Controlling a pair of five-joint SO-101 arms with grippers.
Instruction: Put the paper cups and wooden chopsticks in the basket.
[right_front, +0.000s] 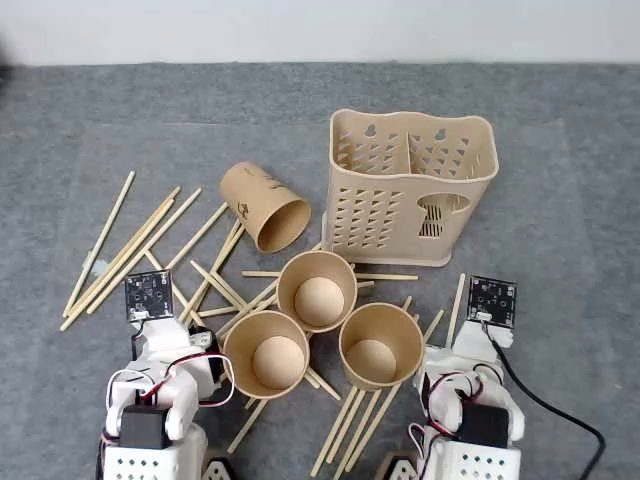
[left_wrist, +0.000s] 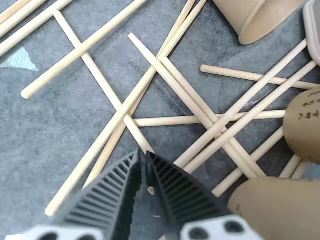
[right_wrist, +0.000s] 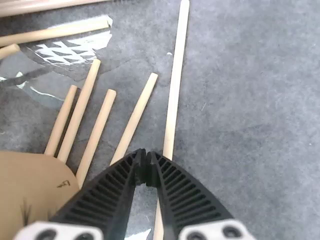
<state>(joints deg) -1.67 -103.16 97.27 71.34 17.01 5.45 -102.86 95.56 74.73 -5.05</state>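
Observation:
A beige perforated basket (right_front: 410, 190) stands at the back right of centre. One paper cup (right_front: 265, 207) lies on its side to its left, and three upright cups (right_front: 317, 290) (right_front: 266, 354) (right_front: 381, 346) cluster in front. Wooden chopsticks (right_front: 130, 250) lie scattered on the left and under the cups. My left gripper (left_wrist: 144, 156) is shut and empty, its tips just above crossed chopsticks (left_wrist: 125, 110) with an upright cup (left_wrist: 280, 210) beside it. My right gripper (right_wrist: 146, 155) is shut and empty over a long chopstick (right_wrist: 175, 85), close to another cup (right_wrist: 30, 185).
The table is covered by grey felt (right_front: 560, 120), bare at the far right and back. The left arm (right_front: 160, 370) and right arm (right_front: 470, 385) sit at the front edge. A clear plastic wrapper (right_wrist: 60, 55) lies among the chopsticks, and a small scrap (left_wrist: 20, 59) farther left.

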